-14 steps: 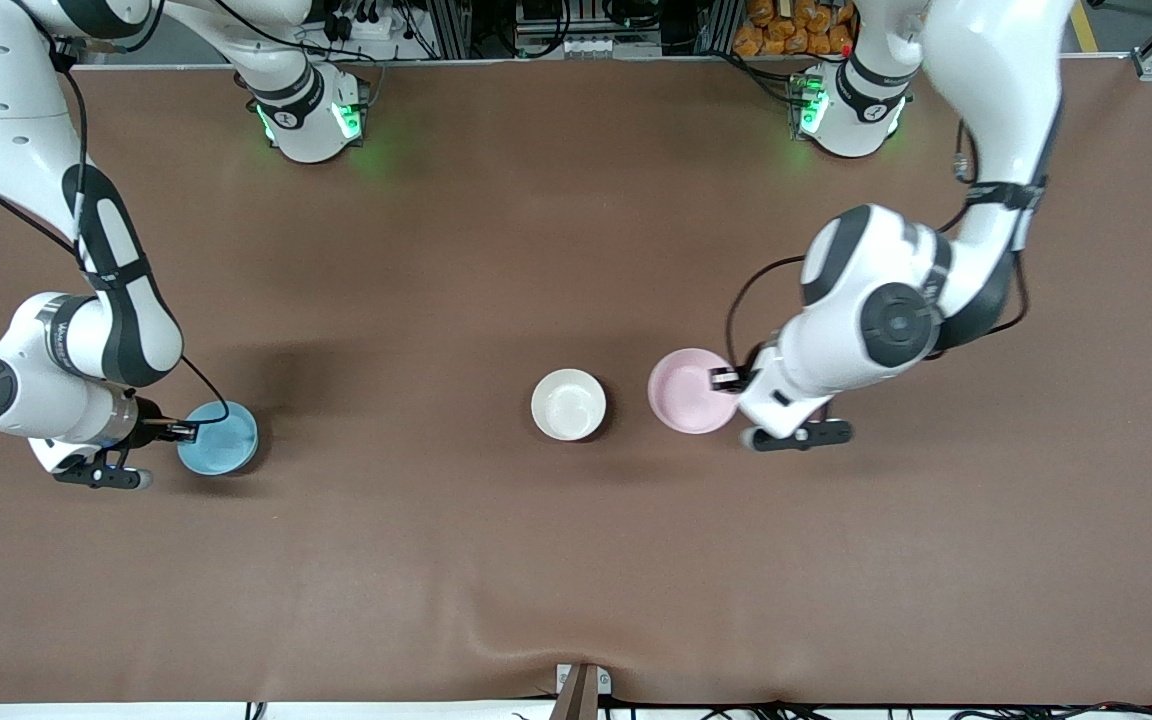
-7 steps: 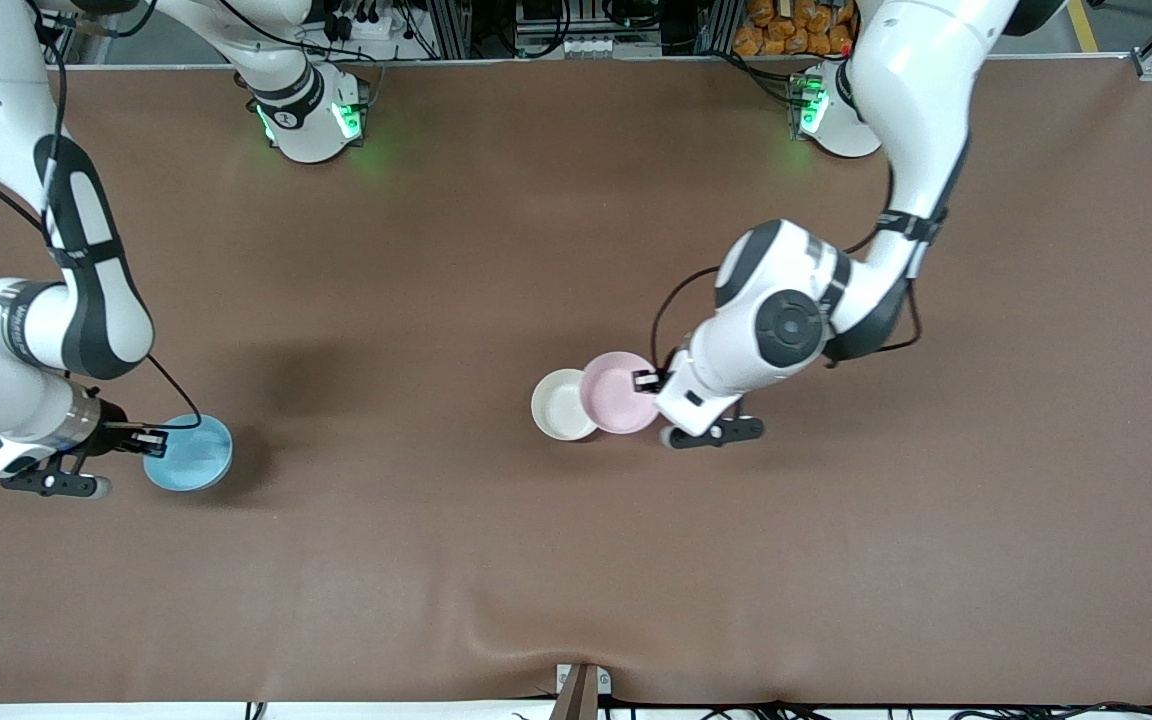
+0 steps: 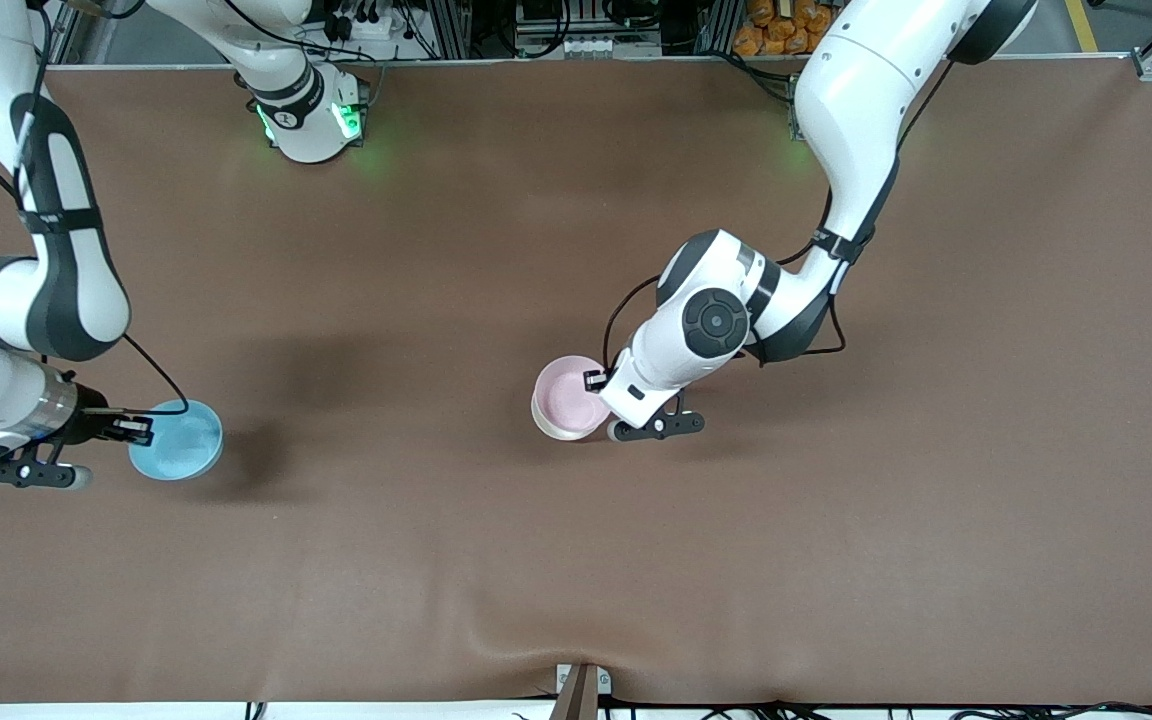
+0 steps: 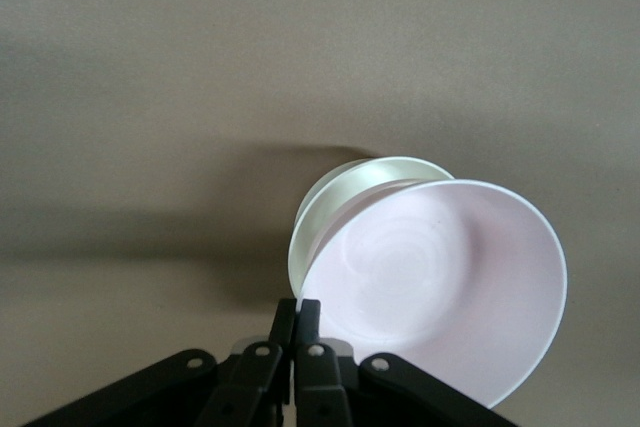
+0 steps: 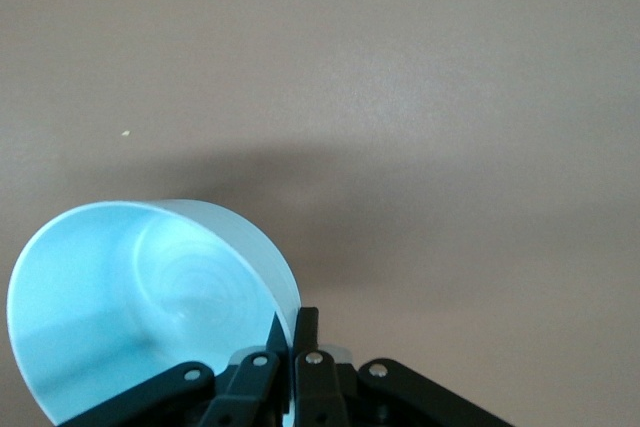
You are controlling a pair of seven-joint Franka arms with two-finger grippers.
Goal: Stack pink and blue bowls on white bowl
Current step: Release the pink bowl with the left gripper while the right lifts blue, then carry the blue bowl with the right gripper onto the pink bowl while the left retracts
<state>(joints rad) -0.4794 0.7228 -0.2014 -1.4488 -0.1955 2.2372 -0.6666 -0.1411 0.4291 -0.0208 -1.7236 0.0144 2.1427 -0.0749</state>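
Observation:
My left gripper (image 3: 596, 381) is shut on the rim of the pale pink bowl (image 3: 568, 392) and holds it over the white bowl (image 3: 554, 428), of which only a rim edge shows below the pink one. In the left wrist view the pink bowl (image 4: 440, 282) is tilted over the white bowl (image 4: 335, 202), with the gripper (image 4: 297, 312) pinching its rim. My right gripper (image 3: 138, 430) is shut on the rim of the light blue bowl (image 3: 179, 441) and holds it above the table at the right arm's end. The blue bowl (image 5: 130, 307) and gripper (image 5: 295, 322) show in the right wrist view.
The brown table (image 3: 576, 560) is bare around the bowls. A small metal clamp (image 3: 581, 685) sits at the table edge nearest the front camera. The arm bases (image 3: 311, 115) stand along the farthest edge.
My left gripper has carried the pink bowl sideways from beside the white bowl to over it. My right gripper has lifted the blue bowl and drawn it toward the right arm's end.

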